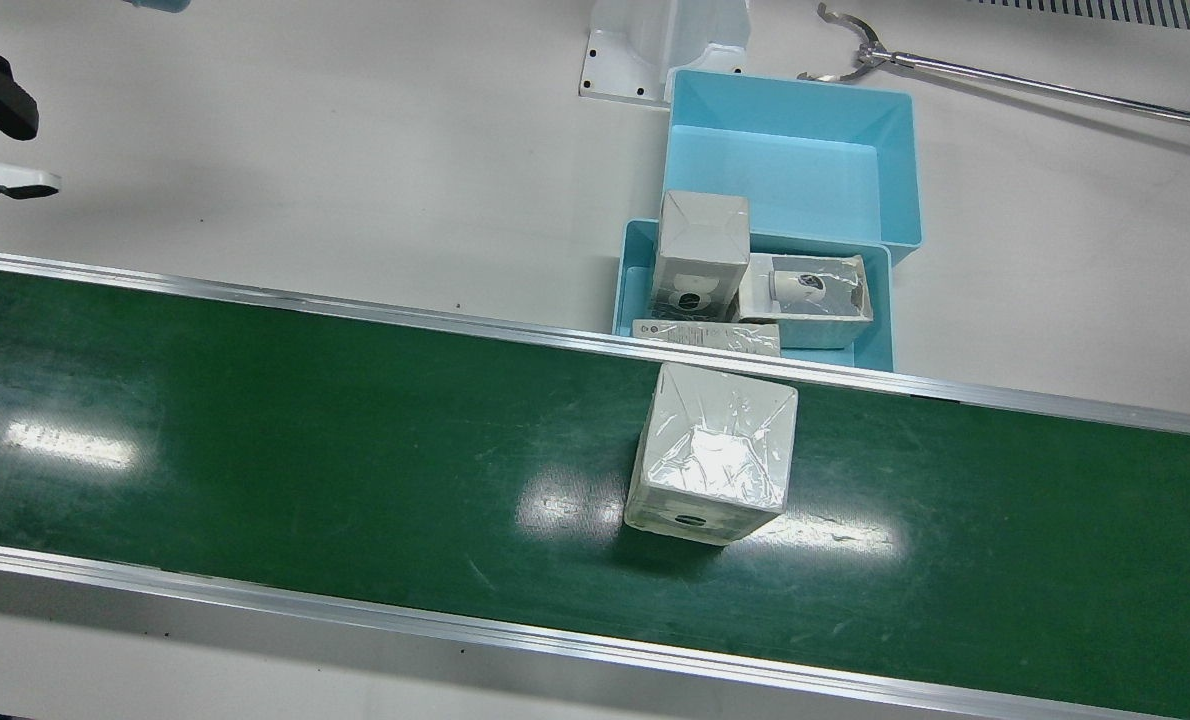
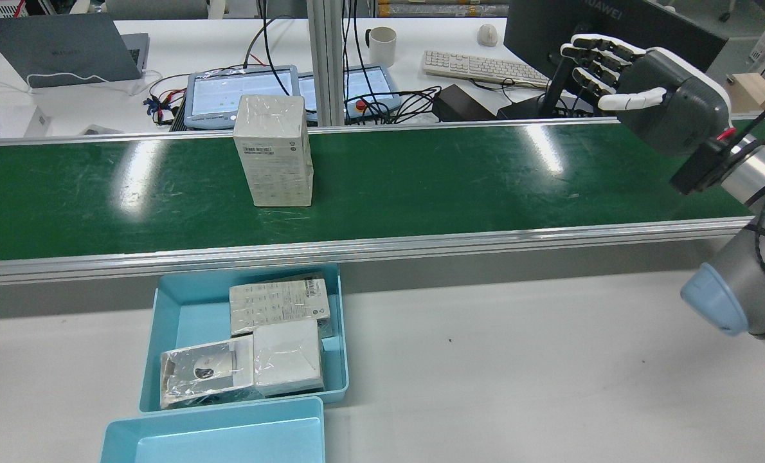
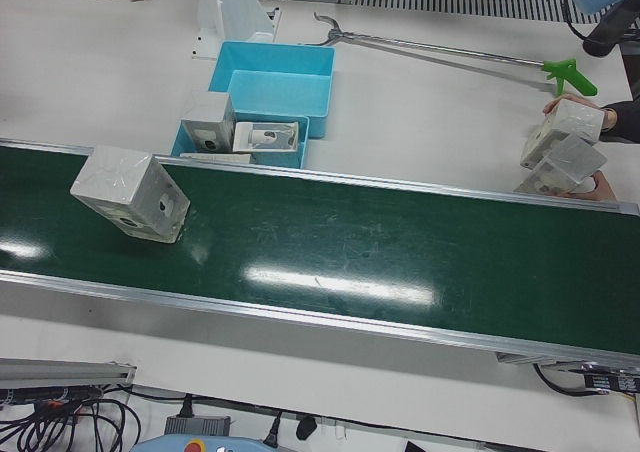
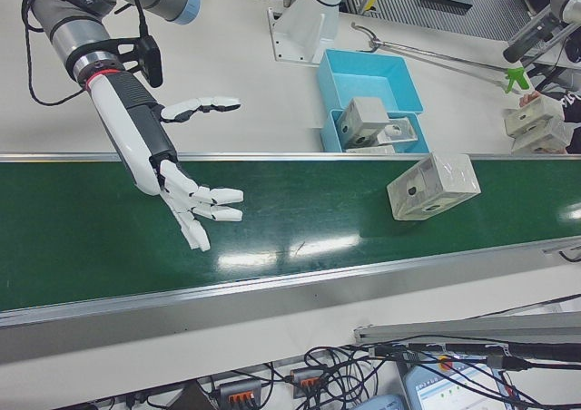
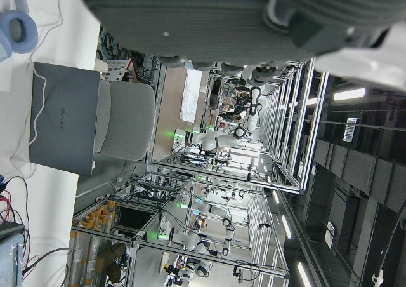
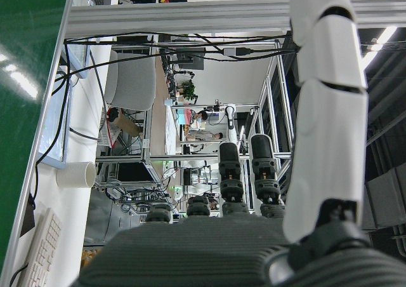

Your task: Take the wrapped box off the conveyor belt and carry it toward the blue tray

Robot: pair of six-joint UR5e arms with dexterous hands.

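The right hand [image 4: 186, 197], glossy white with black segments, is hovering over the green conveyor belt [image 2: 421, 180], its fingers [image 4: 218, 212] spread wide and holding nothing. The wrapped box [image 2: 273, 151], a grey carton under crinkled clear film, is standing upright on the belt, well apart from the hand. Just beside the belt, the blue tray [image 2: 341, 334] is holding similar wrapped cartons on the white surface [image 2: 517, 373]. The left hand's [image 5: 254, 20] fingers cannot be made out.
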